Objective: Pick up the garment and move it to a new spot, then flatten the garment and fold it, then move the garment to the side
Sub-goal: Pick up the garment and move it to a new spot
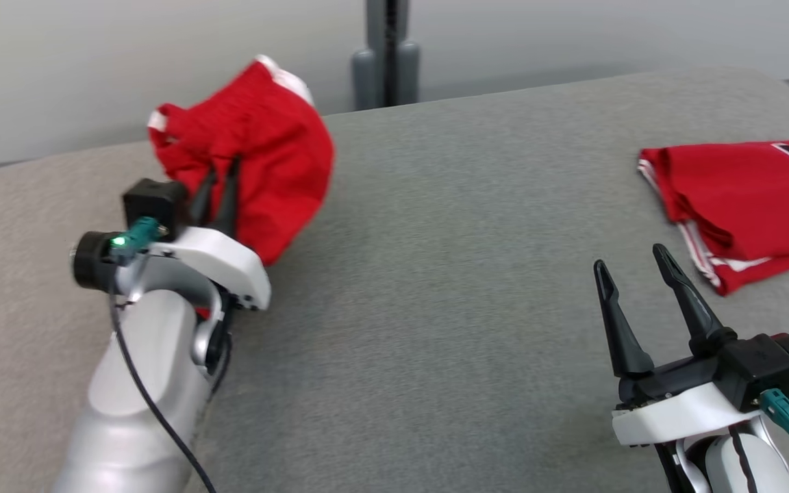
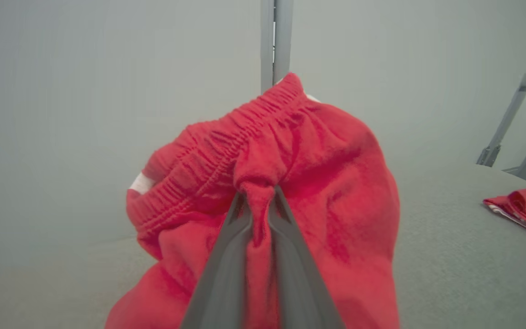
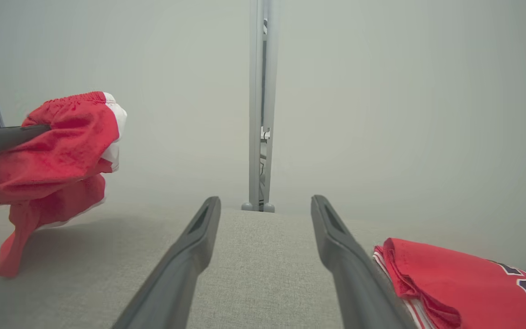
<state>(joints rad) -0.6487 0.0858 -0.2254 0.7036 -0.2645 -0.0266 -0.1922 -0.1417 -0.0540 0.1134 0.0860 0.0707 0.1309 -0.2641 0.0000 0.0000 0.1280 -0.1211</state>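
Pinches crumpled red cloth shorts, elastic waistband uppermost, in clamped left gripper above grey woven-fabric surface, right gripper spread wide, pale wall behind.

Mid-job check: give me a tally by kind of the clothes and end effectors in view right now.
Red shorts, pinched in the left end effector: 1
Folded red jersey, lying on the grey table: 1
End effectors, counting the open right end effector: 2
Total: 4
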